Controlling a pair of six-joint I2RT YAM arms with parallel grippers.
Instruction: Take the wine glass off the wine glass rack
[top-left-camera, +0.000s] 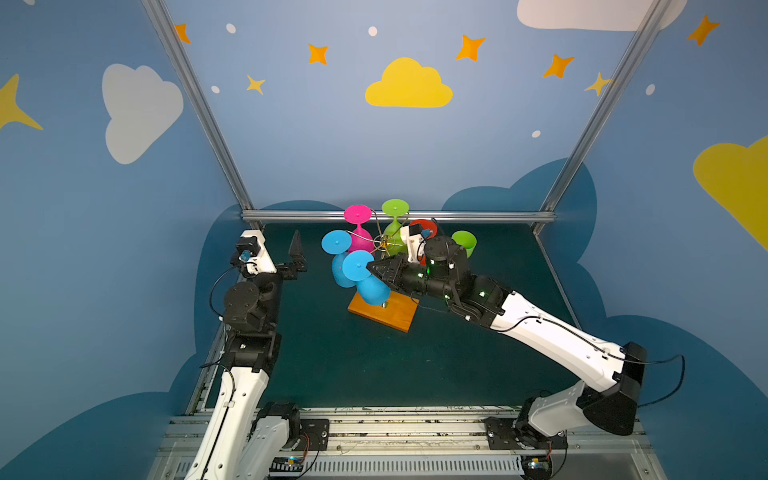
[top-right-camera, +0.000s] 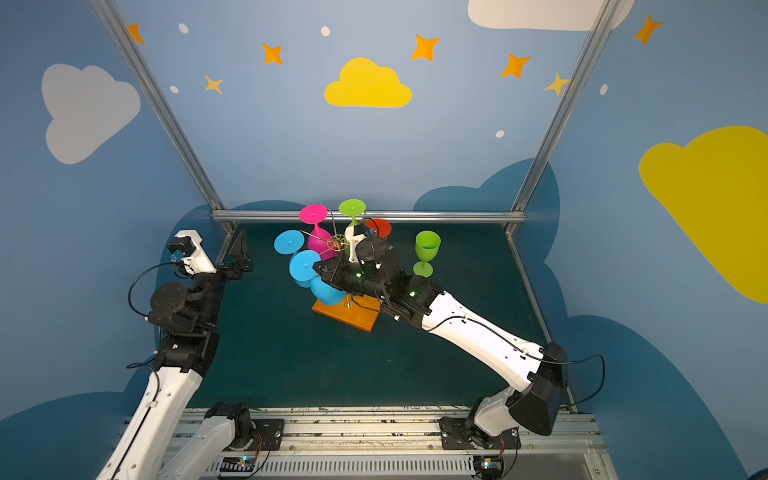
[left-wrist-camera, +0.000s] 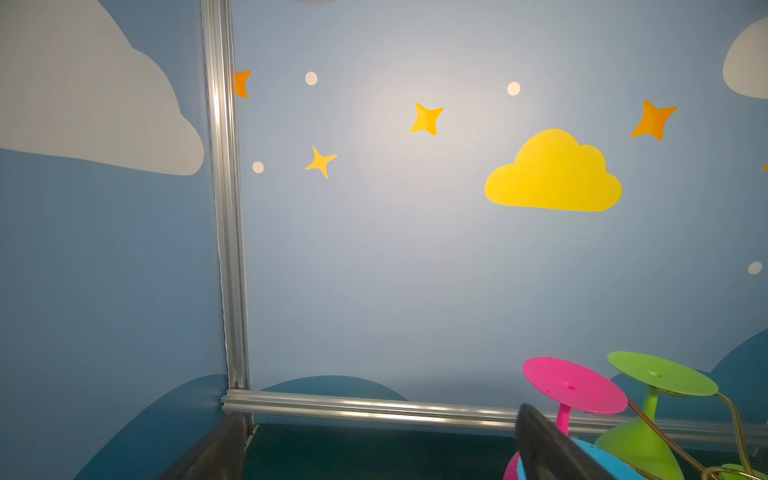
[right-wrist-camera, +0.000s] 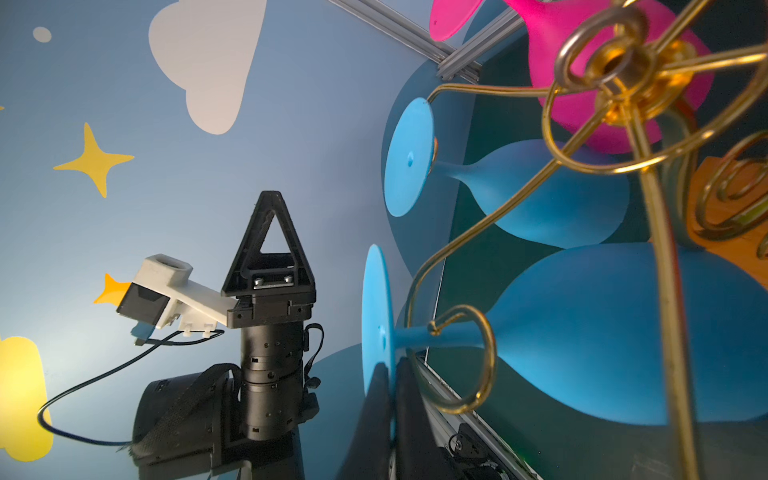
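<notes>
Right gripper (right-wrist-camera: 392, 374) is pinching, jaws together, rim of foot disc of nearest blue wine glass (right-wrist-camera: 582, 332). Glass is hanging foot-up, tilted, in curled arm of wine glass rack (right-wrist-camera: 623, 70). Stem is running crosswise to fingers and sitting inside curl. Removal is probably needing slide toward curl's open side. Left gripper (top-left-camera: 297, 253) is waiting with jaws wide apart, well away.

Mat (top-left-camera: 374, 365) fwd of rack (top-left-camera: 395, 313) free; green glass (top-right-camera: 427, 249) rt.

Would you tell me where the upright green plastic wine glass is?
In both top views the upright green wine glass stands on the table, right of the gold wire rack.
</notes>
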